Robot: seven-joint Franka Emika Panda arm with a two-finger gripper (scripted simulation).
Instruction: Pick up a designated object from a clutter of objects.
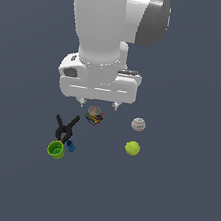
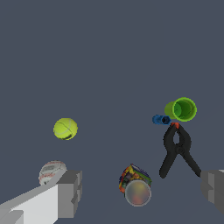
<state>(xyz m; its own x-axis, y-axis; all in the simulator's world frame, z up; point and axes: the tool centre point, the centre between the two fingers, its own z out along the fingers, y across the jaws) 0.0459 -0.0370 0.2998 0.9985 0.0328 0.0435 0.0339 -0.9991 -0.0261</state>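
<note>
The lime-green cup (image 1: 55, 149) lies on the grey floor toward the exterior view's left, its mouth showing; it also shows in the wrist view (image 2: 181, 109). A black spring clamp (image 1: 65, 127) and a tiny blue piece (image 1: 70, 146) touch or nearly touch it. My gripper (image 1: 99, 103) hangs open and empty above the multicoloured can (image 1: 94, 115), well apart from the cup. In the wrist view its two fingers (image 2: 70, 192) stand wide apart either side of the can (image 2: 135, 183).
A whitish ball (image 1: 138, 124) and a yellow-green ball (image 1: 132, 148) lie toward the exterior view's right. In the wrist view the whitish ball (image 2: 51, 171) sits just beside one finger, and the yellow-green ball (image 2: 65, 128) lies farther off. The clamp (image 2: 177, 148) lies between cup and can.
</note>
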